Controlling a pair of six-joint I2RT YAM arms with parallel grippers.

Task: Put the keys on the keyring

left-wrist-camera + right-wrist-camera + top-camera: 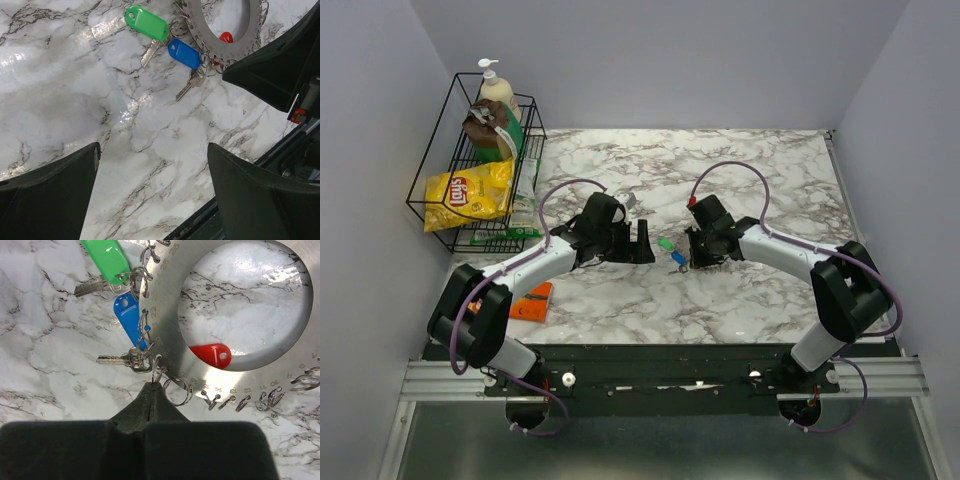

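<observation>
- The keyring (pixel 167 315) is a flat grey ring with numbers and small wire loops along its rim. It lies flat on the marble table (pixel 650 310), at the middle of the overhead view between the two arms, and fills the upper right of the right wrist view.
- The green key (pixel 106 257) and the blue key (pixel 129 315) lie at the upper left of that view, fanned out from the rim. Each appears to hang from one of the loops.
- The red key (pixel 212 355) shows through the ring's hole, tucked under its lower edge. Whether it is hooked on cannot be told.
- The right gripper (pixel 151 390) rises from the bottom centre of its view with its fingers pressed together into a point. The tip touches a small loop (pixel 159 374) on the rim, just below the blue key. Whether it pinches the wire or only presses on it cannot be told.
- The left gripper (pixel 153 147) has its fingers spread wide over bare marble and holds nothing. The keys and ring sit at the upper right of its view, near it but not between the fingers.
- The step in hand looks like fine work on a rim loop, with two keys apparently on and the red one in doubt.
- The next move likely calls for the left gripper to steady the ring, which should slide easily on smooth marble, while the right works in small, careful motions.
</observation>
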